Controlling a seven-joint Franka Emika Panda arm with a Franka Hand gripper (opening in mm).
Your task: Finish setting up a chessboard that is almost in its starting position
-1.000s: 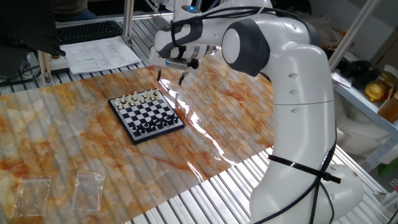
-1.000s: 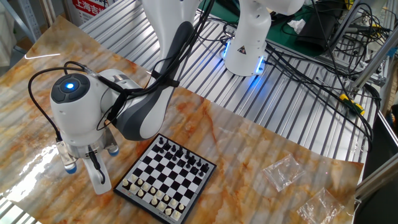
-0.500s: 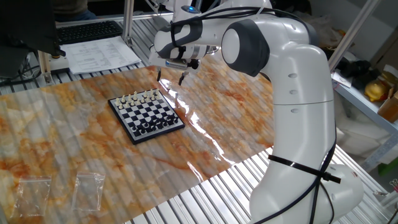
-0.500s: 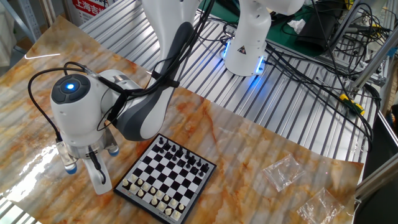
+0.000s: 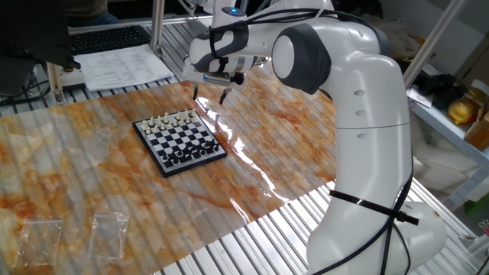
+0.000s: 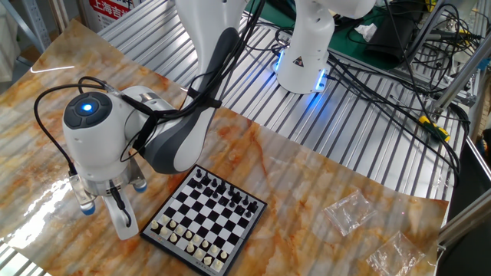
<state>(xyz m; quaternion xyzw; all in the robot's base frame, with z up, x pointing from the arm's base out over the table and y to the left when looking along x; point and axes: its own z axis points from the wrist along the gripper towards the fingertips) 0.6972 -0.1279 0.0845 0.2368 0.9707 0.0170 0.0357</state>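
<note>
Little legible text appears anywhere around the chessboard (image 6: 206,220). Far beyond the board's black-piece side, at the top edge of the other fixed view, a red-and-white sign (image 6: 112,7) carries red characters on white that look Chinese or Japanese, cropped and too small to make out. Further right of the board, the white robot base (image 6: 305,47) bears a dark triangular warning symbol with a lightning-bolt mark, beside a blue glow. In one fixed view, printed paper sheets (image 5: 122,65) lie past the board's white-piece side near a keyboard (image 5: 111,37); their lines of print are too fine to read.
</note>
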